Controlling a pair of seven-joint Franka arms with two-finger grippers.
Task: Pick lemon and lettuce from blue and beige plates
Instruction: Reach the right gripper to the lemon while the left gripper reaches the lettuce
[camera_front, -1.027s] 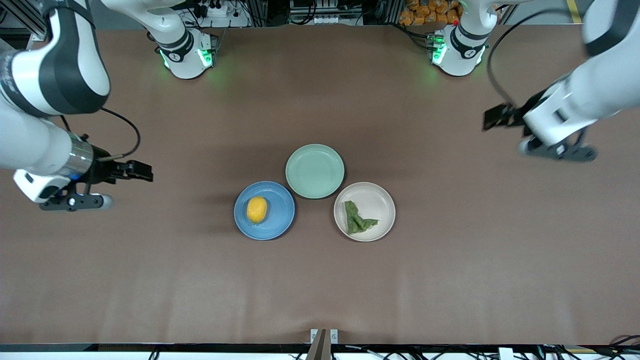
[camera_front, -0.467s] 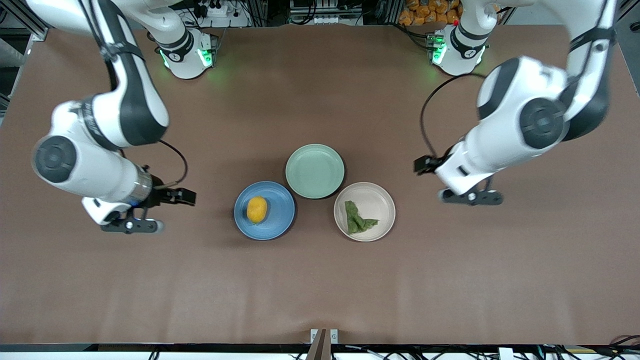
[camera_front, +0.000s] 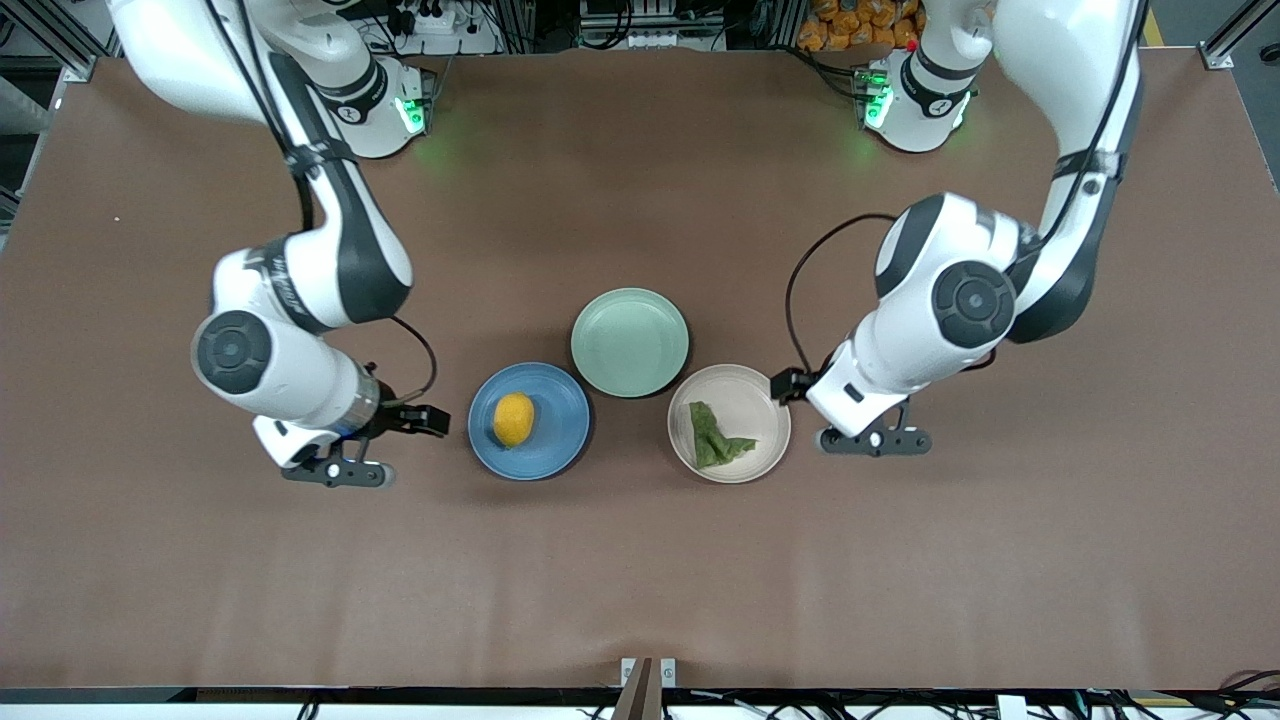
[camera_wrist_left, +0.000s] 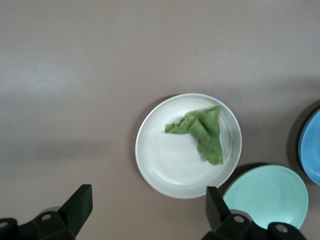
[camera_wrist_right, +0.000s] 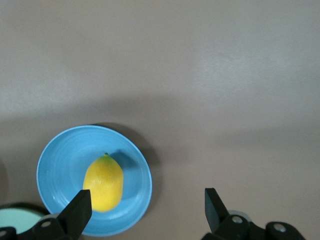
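The yellow lemon (camera_front: 514, 418) lies on the blue plate (camera_front: 555, 440). The dark green lettuce (camera_front: 712, 437) lies on the beige plate (camera_front: 755, 400). My right gripper (camera_front: 335, 470) hangs open and empty above the table beside the blue plate, toward the right arm's end. Its wrist view shows the lemon (camera_wrist_right: 103, 182) on the blue plate (camera_wrist_right: 60, 165), close to one finger of the open gripper (camera_wrist_right: 146, 192). My left gripper (camera_front: 872, 438) hangs open and empty above the table beside the beige plate, toward the left arm's end. Its wrist view shows the lettuce (camera_wrist_left: 202, 130) on the beige plate (camera_wrist_left: 170, 165), ahead of the open gripper (camera_wrist_left: 147, 189).
An empty mint-green plate (camera_front: 630, 342) lies close to both plates and farther from the front camera than they do. It also shows in the left wrist view (camera_wrist_left: 265, 197). The brown table (camera_front: 640, 580) spreads wide around the plates.
Both arms have swung in from the table's ends toward the plates. The lemon, lettuce and plates have not moved.
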